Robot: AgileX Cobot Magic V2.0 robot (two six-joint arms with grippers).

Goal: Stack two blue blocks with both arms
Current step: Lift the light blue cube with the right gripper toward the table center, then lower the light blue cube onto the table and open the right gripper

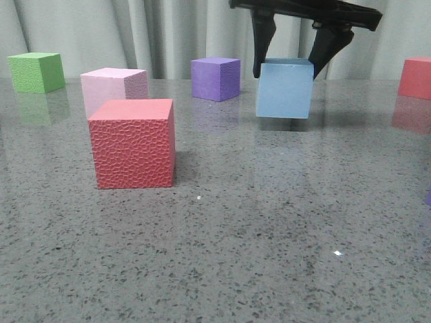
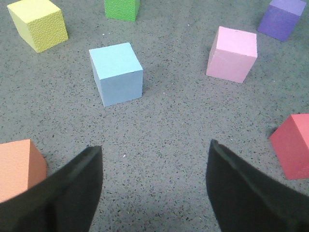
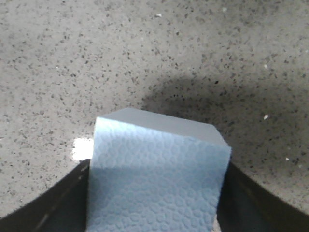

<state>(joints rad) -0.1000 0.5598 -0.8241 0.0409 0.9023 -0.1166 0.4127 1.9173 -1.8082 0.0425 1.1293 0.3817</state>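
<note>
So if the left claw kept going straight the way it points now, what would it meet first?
Probably the bare table. The open left claw has no block between its fingers. The blue block lies further along, slightly off-centre; depth is hard to judge.

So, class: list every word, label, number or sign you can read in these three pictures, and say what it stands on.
None: no text, label, number or sign shows in any view. The blue block in the right gripper and the red cube carry only a pebbled texture.
</note>
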